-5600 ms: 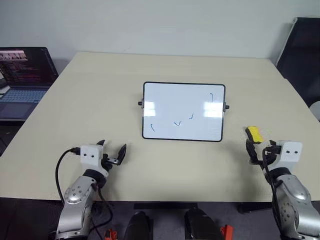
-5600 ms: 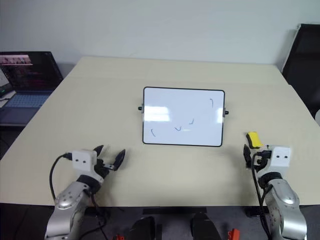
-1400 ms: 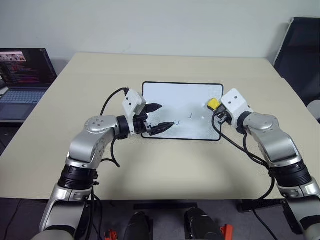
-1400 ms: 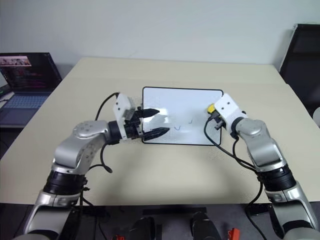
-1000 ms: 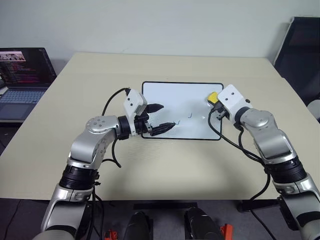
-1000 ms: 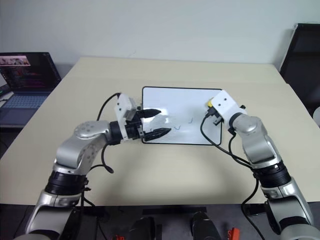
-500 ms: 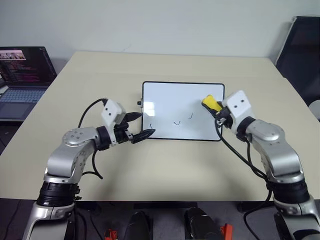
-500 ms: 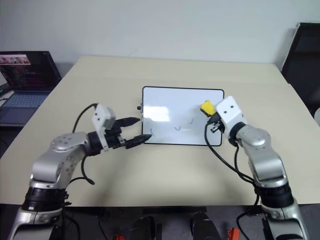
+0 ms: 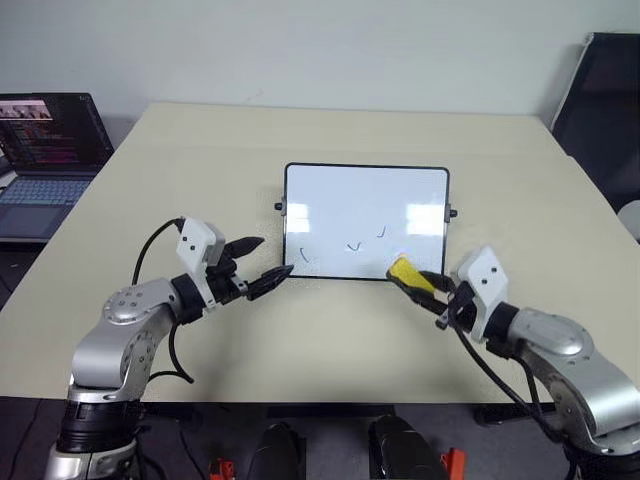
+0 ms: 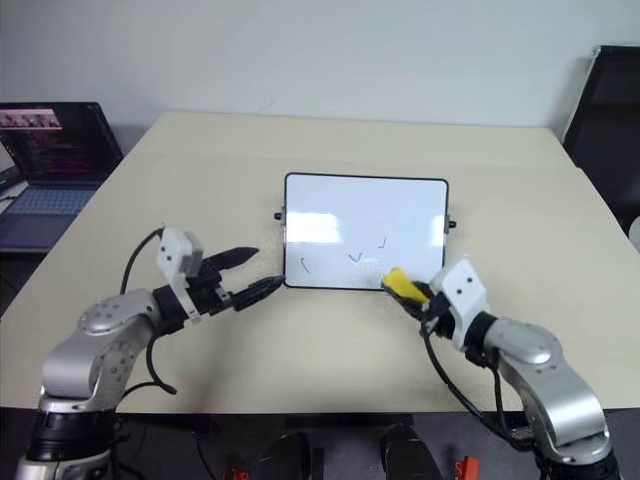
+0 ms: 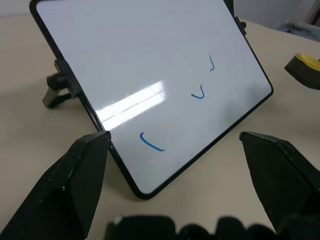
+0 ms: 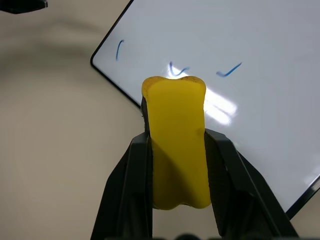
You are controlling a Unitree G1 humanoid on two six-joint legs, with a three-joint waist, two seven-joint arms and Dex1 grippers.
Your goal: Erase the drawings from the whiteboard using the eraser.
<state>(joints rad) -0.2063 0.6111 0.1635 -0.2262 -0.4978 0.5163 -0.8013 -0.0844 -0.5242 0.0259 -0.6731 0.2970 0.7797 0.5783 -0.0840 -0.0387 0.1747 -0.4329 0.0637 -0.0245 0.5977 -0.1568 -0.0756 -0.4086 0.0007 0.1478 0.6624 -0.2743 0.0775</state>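
The whiteboard point(image 9: 350, 200) stands tilted on its black knobs at the middle of the table. Three small blue drawings point(image 9: 353, 245) sit along its lower half and show again as drawings point(image 11: 151, 142) in the left wrist view. My right gripper point(image 9: 422, 284) is shut on the yellow eraser point(image 9: 404, 272), held just off the board's lower right edge. In the right wrist view the eraser point(image 12: 177, 145) sits squeezed between both fingers. My left gripper point(image 9: 272, 256) is open and empty, in front of the board's lower left corner and apart from it.
The beige table point(image 9: 200, 180) has an open laptop point(image 9: 45, 140) beside its far left corner. A dark chair point(image 9: 600, 100) stands past the table's right edge.
The right gripper picked the eraser off the table and carried it to the board's upper right, where the stroke is gone. In the last second both hands drew back from the board towards me.
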